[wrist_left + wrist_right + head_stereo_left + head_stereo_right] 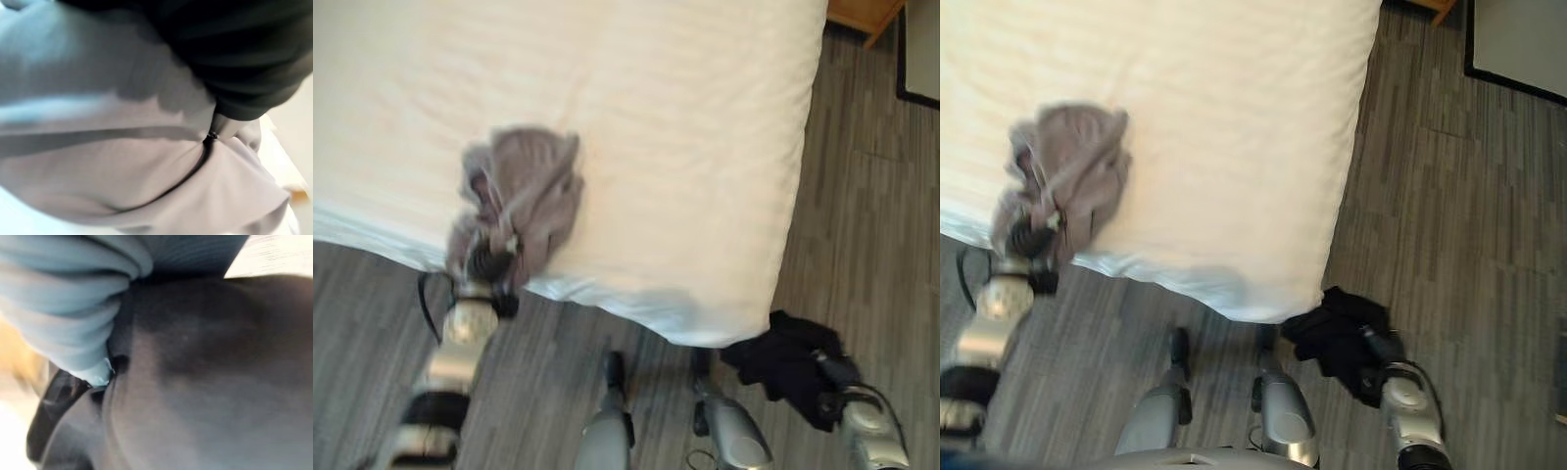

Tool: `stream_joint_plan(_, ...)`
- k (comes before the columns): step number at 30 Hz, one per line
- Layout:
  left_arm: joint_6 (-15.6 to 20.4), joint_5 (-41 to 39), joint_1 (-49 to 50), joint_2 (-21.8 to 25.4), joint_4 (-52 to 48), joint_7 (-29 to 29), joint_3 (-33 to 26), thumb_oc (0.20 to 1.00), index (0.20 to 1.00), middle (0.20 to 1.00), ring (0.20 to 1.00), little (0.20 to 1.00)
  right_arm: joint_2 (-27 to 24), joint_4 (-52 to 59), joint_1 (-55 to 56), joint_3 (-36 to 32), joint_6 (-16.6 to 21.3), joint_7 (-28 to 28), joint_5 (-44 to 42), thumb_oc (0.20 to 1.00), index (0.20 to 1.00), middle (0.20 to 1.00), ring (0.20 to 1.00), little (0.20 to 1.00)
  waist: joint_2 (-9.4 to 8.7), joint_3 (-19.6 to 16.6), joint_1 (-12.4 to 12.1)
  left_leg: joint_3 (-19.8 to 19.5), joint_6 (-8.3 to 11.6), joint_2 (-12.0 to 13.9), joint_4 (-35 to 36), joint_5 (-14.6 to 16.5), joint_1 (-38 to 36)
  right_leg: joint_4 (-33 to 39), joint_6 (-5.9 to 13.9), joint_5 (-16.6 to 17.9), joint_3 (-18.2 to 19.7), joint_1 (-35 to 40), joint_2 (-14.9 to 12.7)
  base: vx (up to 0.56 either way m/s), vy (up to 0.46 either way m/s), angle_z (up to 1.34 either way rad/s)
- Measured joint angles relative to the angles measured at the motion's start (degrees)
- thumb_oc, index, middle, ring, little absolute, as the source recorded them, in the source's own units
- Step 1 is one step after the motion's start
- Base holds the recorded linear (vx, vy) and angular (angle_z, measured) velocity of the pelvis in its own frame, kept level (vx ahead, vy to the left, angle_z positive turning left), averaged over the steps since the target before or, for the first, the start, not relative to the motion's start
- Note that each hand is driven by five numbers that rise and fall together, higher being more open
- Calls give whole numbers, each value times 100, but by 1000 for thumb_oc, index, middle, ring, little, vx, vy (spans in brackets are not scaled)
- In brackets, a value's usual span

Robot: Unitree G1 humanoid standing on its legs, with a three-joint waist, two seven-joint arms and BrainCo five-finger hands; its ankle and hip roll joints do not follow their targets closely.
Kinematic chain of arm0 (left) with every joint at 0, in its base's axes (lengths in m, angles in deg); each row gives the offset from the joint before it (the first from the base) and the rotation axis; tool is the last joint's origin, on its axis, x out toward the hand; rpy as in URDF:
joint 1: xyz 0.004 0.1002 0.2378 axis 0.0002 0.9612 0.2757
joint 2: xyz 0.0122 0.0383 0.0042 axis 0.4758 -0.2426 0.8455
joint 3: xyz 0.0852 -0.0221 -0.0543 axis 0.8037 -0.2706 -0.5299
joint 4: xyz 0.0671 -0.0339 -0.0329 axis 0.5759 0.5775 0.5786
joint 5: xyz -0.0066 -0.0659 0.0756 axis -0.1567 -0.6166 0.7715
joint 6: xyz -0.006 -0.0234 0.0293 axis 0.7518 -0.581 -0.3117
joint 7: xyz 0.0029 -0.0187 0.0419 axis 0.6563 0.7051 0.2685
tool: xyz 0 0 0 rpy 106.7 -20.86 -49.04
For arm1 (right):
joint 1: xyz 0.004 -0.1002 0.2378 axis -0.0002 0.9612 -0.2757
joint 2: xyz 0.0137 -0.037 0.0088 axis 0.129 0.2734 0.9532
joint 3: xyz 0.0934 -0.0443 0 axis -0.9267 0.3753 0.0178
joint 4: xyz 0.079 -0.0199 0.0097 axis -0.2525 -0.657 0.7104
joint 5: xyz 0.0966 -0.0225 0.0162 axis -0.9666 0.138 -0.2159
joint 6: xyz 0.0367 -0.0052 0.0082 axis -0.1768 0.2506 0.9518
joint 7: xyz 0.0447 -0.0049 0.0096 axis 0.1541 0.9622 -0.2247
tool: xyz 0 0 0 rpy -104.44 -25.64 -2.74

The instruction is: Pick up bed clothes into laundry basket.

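Note:
A crumpled grey-mauve garment (pixel 533 181) lies on the white bed (pixel 685 147) near its front edge. My left hand (pixel 489 259) reaches up from below that edge and is buried in the garment's lower end, with cloth bunched over it. In the left wrist view the garment's (pixel 122 171) folds run in to a finger (pixel 227 128) that pinches them. Down by the bed's front right corner, over the floor, my right hand (pixel 837 377) is shut on a black garment (pixel 783 357). Its curled fingers (pixel 73 293) press into the black cloth (pixel 205 382).
Grey plank floor (pixel 862 215) runs along the bed's front and right side. A wooden piece of furniture (pixel 862 15) stands at the far right corner, with a wall with a dark skirting board beside it.

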State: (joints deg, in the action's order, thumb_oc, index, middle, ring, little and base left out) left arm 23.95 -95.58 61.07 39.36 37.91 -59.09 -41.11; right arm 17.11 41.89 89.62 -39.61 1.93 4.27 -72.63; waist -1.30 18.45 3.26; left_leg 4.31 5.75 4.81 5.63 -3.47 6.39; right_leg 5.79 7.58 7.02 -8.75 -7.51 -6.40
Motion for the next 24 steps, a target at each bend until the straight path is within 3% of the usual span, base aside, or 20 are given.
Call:
stream_joint_plan(2,-42,-271,745,-410,-25,153,-166,200,200,200,200,200,-126,267,167,-269,-27,-51,17,200,200,200,200,200,126,-101,-76,-41,18,1,2,74,-204,0,14,-73,-30,235,-10,75,-46,12)
stream_joint_plan(4,-45,-875,1619,-1238,-461,220,-496,200,200,200,200,200,-172,1565,653,-360,-73,-122,115,200,200,200,200,200,255,-342,-165,-97,0,14,1,91,-449,2,7,-152,-74,506,4,60,-89,16)
stream_joint_plan(5,-46,-1002,1727,-1423,-556,254,-484,200,200,200,200,200,-178,1906,708,-340,-71,-109,262,200,200,200,200,200,292,-391,-200,-126,-18,24,1,103,-551,2,4,-170,-100,634,14,61,-98,20)
stream_joint_plan(10,-119,-1238,1698,-1639,-1053,396,93,200,200,200,200,200,-63,2585,409,574,-13,362,69,200,200,200,200,200,277,-983,-395,-238,-11,97,1,111,-714,2,-33,-266,-245,887,73,29,-93,12)
stream_joint_plan(16,-152,-1383,1562,-1731,-1297,845,1024,200,200,200,200,200,117,3109,574,1682,-11,1088,-222,200,200,200,200,200,244,-1307,-518,-384,-16,62,2,109,-892,5,-32,-329,-391,1177,48,33,-47,15)
stream_joint_plan(21,-168,-1360,1568,-1713,-1294,879,998,200,200,200,200,200,115,3109,727,1665,-58,1162,-218,200,200,200,200,200,201,-1376,-511,-500,-49,25,3,86,-956,3,-8,-362,-510,1321,15,26,-21,8)
stream_joint_plan(24,-45,-1659,1650,-2089,-1599,-16,256,200,200,200,200,200,120,3106,481,1538,-63,727,-882,200,200,200,200,200,190,-1363,-482,-397,-58,45,3,81,-965,0,-22,-344,-398,1280,32,5,-12,-13)
